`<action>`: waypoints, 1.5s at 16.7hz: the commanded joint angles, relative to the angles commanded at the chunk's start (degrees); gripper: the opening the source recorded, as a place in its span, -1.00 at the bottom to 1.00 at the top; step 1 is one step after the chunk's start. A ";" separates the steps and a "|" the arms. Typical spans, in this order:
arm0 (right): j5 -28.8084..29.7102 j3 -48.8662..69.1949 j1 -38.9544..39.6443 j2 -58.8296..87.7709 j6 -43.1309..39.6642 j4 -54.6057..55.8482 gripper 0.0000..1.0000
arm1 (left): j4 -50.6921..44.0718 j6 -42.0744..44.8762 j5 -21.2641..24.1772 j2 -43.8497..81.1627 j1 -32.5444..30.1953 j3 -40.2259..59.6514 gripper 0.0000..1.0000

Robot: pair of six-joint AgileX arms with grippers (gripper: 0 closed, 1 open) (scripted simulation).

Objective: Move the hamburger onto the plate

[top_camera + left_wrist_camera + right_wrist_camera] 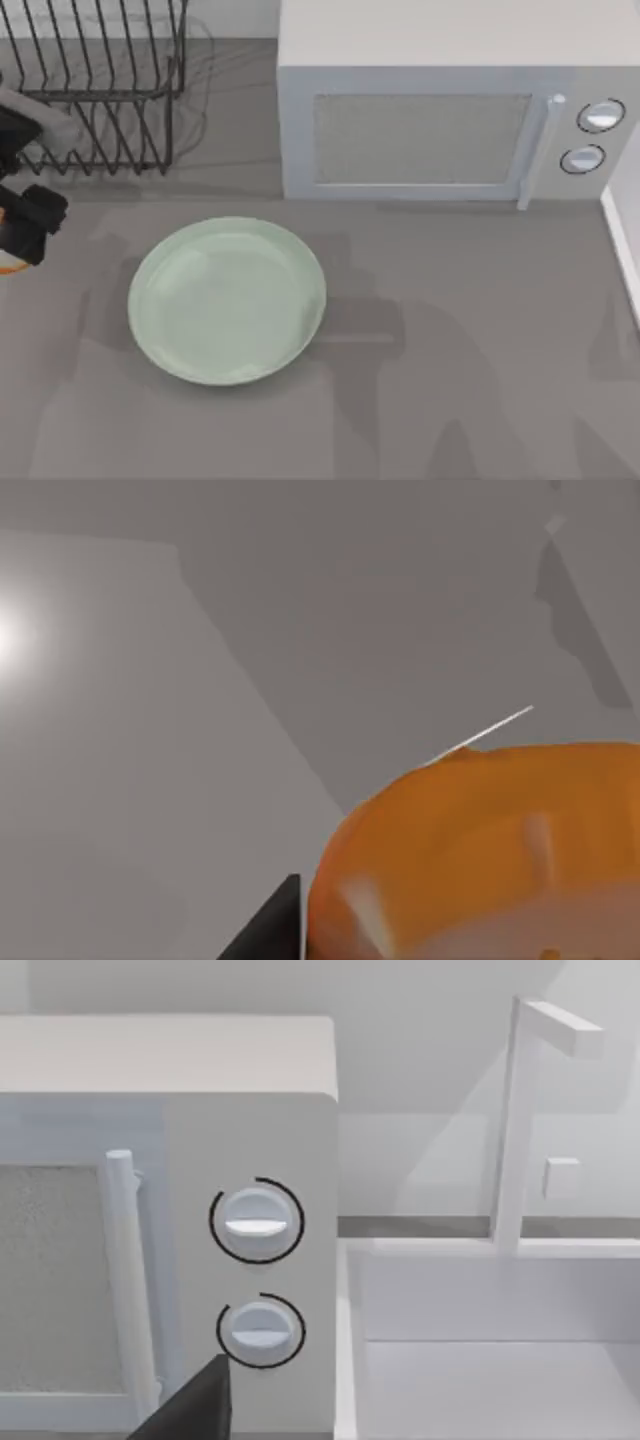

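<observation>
Jaws of the left gripper (12,245) sit at the table's far-left edge; whether they clamp the hamburger (480,850) I cannot tell (its smooth, rounded orange bun looms right beside one dark finger (270,925)). Well right of it lies the glossy, round, pale-green plate (228,300), bare, on the matte grey table (480,380), near a boxy white microwave (440,100).

I'm working over a rendered kitchen. A white microwave (440,110) with a handle and two round dials (256,1222) sits at the back of the grey tabletop (470,360), and a black wire dish rack (95,85) stands at the back left. In the right wrist view a white sink basin (500,1360) with a tall faucet (515,1130) lies just beside the microwave. A pale green plate (227,300) rests on the tabletop.
</observation>
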 joint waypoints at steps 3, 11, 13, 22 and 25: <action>0.00 0.00 0.00 0.00 0.00 0.00 1.00 | -0.67 -16.48 -0.10 3.46 -7.37 2.73 -1.00; 0.00 0.00 0.00 0.00 0.00 0.00 1.00 | -0.42 -53.85 -0.51 9.12 -25.24 8.40 -1.00; 0.00 0.00 0.00 0.00 0.00 0.00 1.00 | 0.02 -57.79 -0.69 9.35 -27.66 9.12 -1.00; 0.00 0.00 0.00 0.00 0.00 0.00 1.00 | 2.51 -59.04 -0.76 9.83 -28.36 7.11 -1.00; 0.00 0.00 0.00 0.00 0.00 0.00 1.00 | 7.69 -59.08 -0.74 10.96 -28.39 4.26 -1.00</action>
